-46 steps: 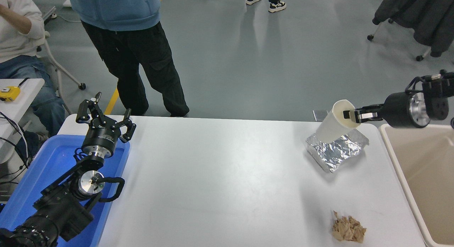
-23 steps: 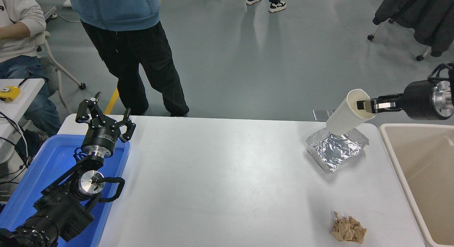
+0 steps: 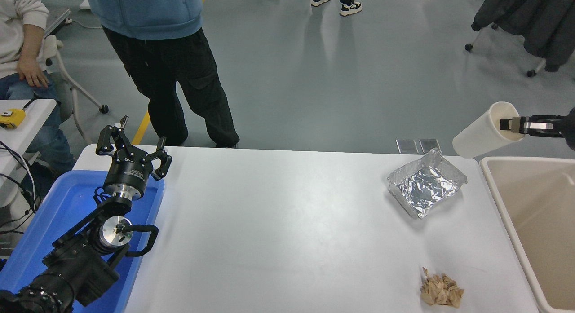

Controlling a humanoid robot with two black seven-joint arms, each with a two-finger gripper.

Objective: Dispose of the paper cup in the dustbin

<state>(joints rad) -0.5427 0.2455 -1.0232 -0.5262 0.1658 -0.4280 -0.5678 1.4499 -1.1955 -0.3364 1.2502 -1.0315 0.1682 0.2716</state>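
My one head camera sits high at my side, looking forward and down over the bench (image 3: pixel 278 223).

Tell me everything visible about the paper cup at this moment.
The paper cup is small, plain white and tapered, with a cream inside and a rolled rim. It looks undamaged. It is off the table, tilted nearly on its side, mouth toward the right and base down-left. The right tool pinches its rim, one finger reaching inside the mouth. It hangs past the table's far right corner, its base near the dustbin's far-left corner. Nothing else touches it.
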